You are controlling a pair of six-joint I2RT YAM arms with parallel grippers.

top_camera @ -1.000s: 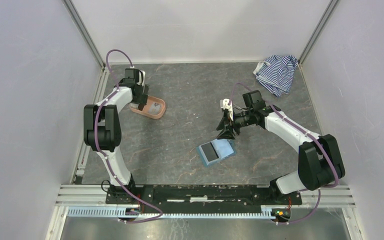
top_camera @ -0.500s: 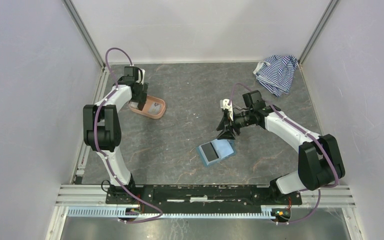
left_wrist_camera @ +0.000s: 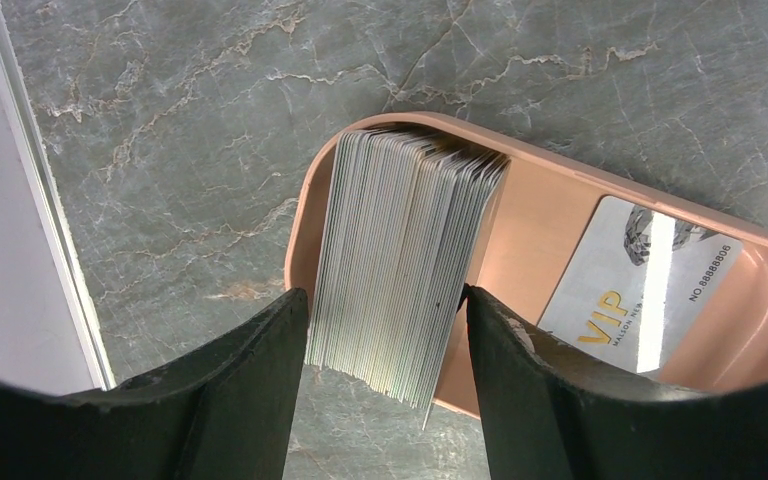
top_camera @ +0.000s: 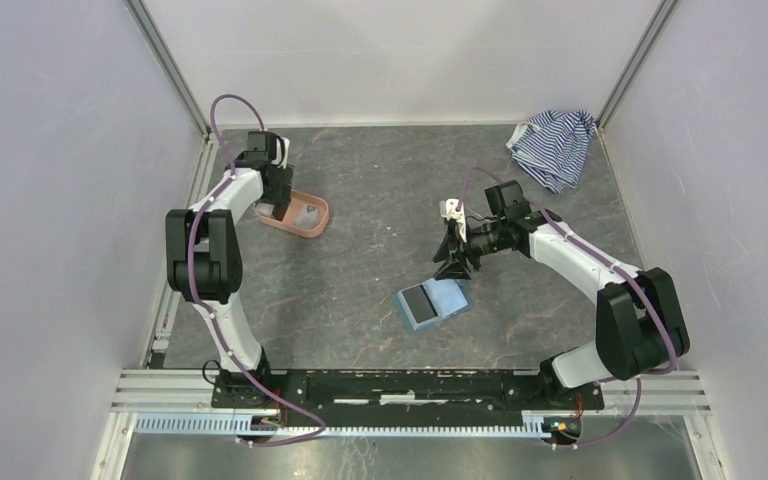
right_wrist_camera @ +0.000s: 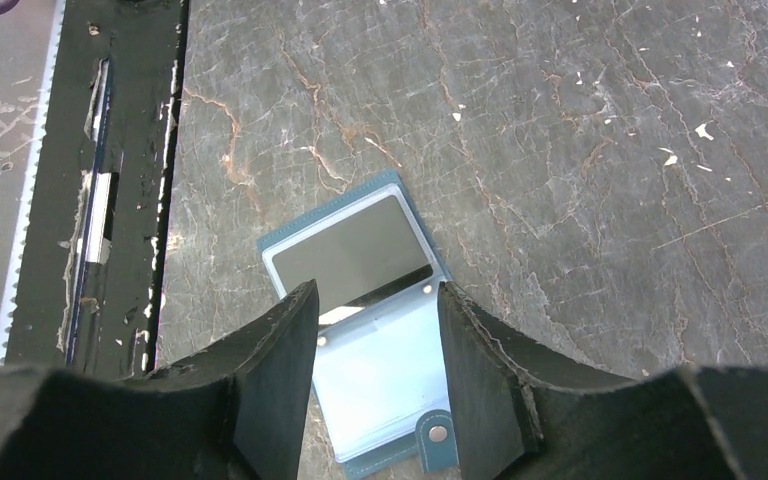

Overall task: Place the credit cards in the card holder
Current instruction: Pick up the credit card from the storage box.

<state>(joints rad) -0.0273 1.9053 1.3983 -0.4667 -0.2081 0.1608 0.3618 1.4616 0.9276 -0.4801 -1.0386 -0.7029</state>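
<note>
— While the credit cards (left_wrist_camera: 400, 250) stand stacked in the pink tray (left_wrist_camera: 530, 190), how far along?
— Early, I judge. Left pincer (left_wrist_camera: 385, 300) straddles the stack; whether it pinches, I cannot tell. Right pincer (right_wrist_camera: 375, 295) hangs spread over the open card holder (right_wrist_camera: 380, 380).
— Room?
— Tray rim and a loose card (left_wrist_camera: 640, 290) crowd one finger; bare counter (left_wrist_camera: 160, 150) lies past the other

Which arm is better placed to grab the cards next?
Left. The left gripper straddles the card stack in the pink tray; the right gripper hovers over the open wallet, far from them.
</note>
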